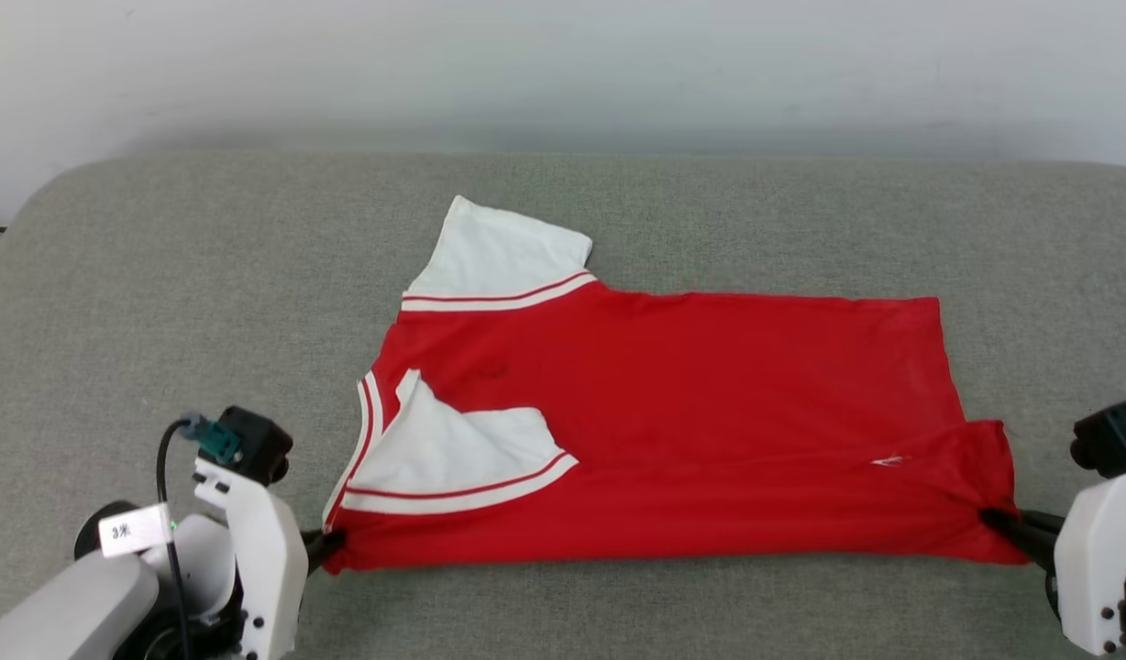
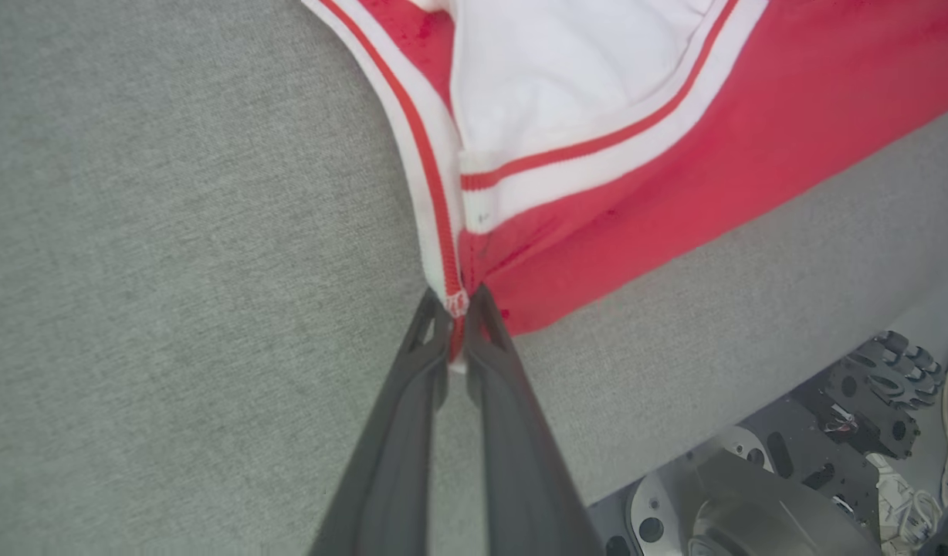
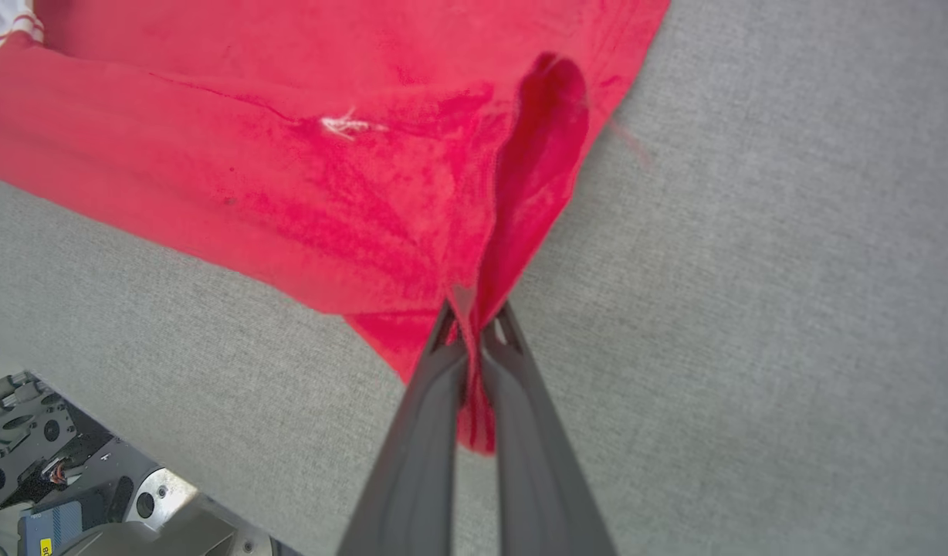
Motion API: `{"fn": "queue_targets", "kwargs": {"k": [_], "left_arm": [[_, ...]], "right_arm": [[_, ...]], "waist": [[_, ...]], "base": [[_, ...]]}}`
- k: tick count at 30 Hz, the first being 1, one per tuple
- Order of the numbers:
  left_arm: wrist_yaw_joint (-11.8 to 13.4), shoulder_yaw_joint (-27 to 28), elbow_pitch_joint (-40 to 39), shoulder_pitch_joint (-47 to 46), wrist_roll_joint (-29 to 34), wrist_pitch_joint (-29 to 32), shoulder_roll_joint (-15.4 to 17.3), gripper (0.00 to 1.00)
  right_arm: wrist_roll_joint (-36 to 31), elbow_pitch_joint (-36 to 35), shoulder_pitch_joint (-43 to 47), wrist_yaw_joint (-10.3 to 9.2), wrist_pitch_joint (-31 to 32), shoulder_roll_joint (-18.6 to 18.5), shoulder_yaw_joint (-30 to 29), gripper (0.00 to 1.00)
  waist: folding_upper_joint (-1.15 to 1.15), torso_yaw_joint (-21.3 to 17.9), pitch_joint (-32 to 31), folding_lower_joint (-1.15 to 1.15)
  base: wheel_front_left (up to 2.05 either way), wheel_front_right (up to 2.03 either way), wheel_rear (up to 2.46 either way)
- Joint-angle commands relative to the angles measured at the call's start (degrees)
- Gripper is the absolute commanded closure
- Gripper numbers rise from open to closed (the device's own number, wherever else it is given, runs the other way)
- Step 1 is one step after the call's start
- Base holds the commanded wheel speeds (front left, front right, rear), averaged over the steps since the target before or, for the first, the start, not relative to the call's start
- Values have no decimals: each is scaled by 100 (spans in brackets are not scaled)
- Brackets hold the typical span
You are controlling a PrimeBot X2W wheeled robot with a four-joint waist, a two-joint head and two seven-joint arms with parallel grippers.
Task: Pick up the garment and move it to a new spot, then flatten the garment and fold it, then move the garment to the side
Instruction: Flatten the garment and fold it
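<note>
Grey fabric surface (image 1: 160,302), pale wall (image 1: 563,64) behind; left fingers (image 2: 401,432) and right fingers (image 3: 424,440) clenched on the garment (image 1: 673,403).

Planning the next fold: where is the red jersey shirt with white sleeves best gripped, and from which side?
Take the red jersey shirt with white sleeves at its two near corners, striped-trim end left, hem end right, coming low from the near side. It lies flat on the grey fabric surface with that long edge free; the left gripper and right gripper pinch there.
</note>
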Motion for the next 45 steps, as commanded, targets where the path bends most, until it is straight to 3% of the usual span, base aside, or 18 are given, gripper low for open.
{"fn": "queue_targets", "kwargs": {"k": [1, 7, 13, 22, 27, 28, 29, 38, 45], "left_arm": [[71, 24, -67, 157, -33, -48, 97, 100], [271, 14, -333, 624, -170, -143, 253, 100], [361, -44, -352, 927, -277, -249, 199, 100], [234, -140, 136, 1042, -415, -343, -108, 100], [144, -195, 540, 983, -373, -458, -305, 100], [149, -187, 603, 984, -356, -508, -334, 56], [137, -153, 642, 1002, -384, -576, -361, 0], [182, 63, 402, 1097, -128, -1276, -176, 0], [438, 324, 163, 825, 349, -1930, -11, 0]], "right_arm": [[-10, -45, 134, -8, 4, -64, -96, 100], [-48, -278, 647, -8, 221, -120, -424, 100], [-86, -450, 1128, -8, 437, -76, -656, 100], [-121, -109, 1277, -8, 570, 286, -675, 100], [-204, 233, 1121, -8, 260, 508, -511, 100], [-194, 290, 1109, -8, 184, 549, -476, 62], [-178, 317, 1116, -8, 96, 570, -451, 0], [-485, 264, 1214, -6, -1264, 794, -934, 0], [-1435, -14, 1022, -6, -2633, 1343, -1711, 0]], "waist": [[0, -14, -22, 0], [0, -25, -75, 0], [0, -21, -52, 0], [0, -19, 117, 0], [0, -7, 85, 0], [0, 0, 48, 0], [0, 9, 11, 0], [0, 6, -282, 0], [0, -122, -309, 0]], "base": [[0, 0, 0], [0, 0, 0], [0, 0, 0], [0, 0, 0], [0, 0, 0], [0, 0, 0], [0, 0, 0], [0, 0, 0], [0, 0, 0]]}}
